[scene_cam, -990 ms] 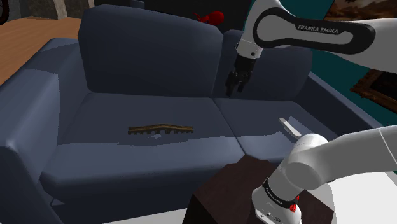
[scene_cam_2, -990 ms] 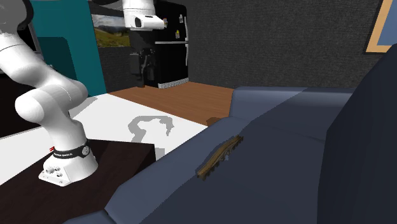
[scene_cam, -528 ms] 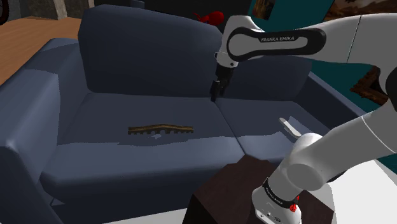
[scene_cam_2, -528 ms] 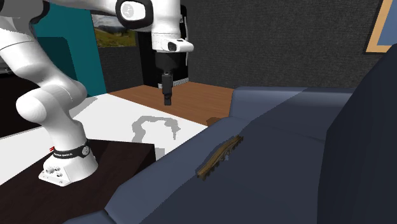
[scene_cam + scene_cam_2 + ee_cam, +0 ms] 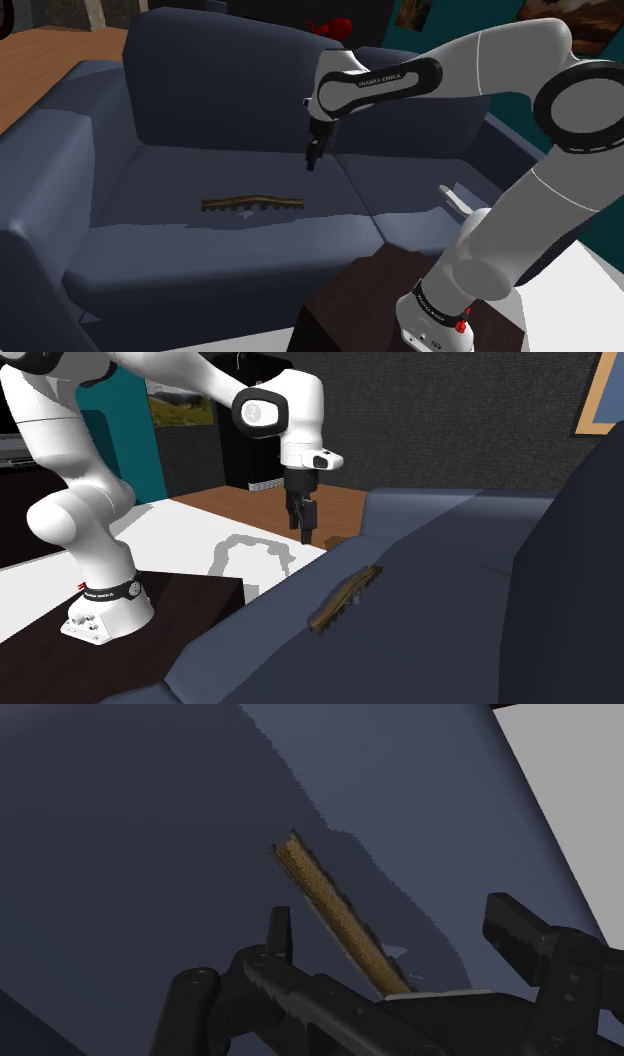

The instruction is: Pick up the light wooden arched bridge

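Looking down, what is the biggest thing you see? asks the child.

The sofa (image 5: 110, 250), I say. It is big and dark blue. It has two seat cushions side by side and tall back cushions behind them.

What comes next?

My arm (image 5: 500, 55). It is white with dark joints. It goes up from my stand (image 5: 345, 305), a dark box at the shoulder view's lower right. Then it bends over and reaches out above the sofa.

Where is the bridge?

The bridge (image 5: 252, 203) lies flat on the seat cushion at the shoulder view's left. It is long, thin and brown, with little arches along one edge. Nothing touches it. In the second exterior view the bridge (image 5: 346, 598) lies on the seat too.

And your gripper?

My gripper (image 5: 311, 160) is black and points down. It hangs in the air, up and to the right of the bridge in the shoulder view, and apart from it. In the second exterior view my gripper (image 5: 305, 532) is higher than the seat. My two fingers (image 5: 281, 934) are spread wide, with nothing in them. In the wrist view the bridge (image 5: 335, 909) shows far below, in the gap between them.

Anything smaller?

A little pale thing (image 5: 455, 197) on the other seat cushion. I cannot tell what it is.
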Controlling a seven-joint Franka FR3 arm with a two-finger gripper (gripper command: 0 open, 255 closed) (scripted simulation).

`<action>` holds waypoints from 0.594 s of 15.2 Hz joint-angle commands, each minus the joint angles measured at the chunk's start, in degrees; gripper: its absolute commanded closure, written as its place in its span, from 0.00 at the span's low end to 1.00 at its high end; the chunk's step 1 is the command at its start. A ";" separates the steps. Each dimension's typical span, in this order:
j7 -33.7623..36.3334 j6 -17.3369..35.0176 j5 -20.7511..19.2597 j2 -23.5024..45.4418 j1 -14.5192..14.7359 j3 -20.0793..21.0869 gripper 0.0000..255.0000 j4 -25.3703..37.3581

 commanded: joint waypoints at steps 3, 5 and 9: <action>-4.77 4.58 -0.36 8.23 1.10 0.81 0.00 3.79; -6.92 6.39 -0.67 12.20 1.57 1.34 0.00 6.01; -10.87 9.44 -1.62 20.05 2.48 2.58 0.00 10.95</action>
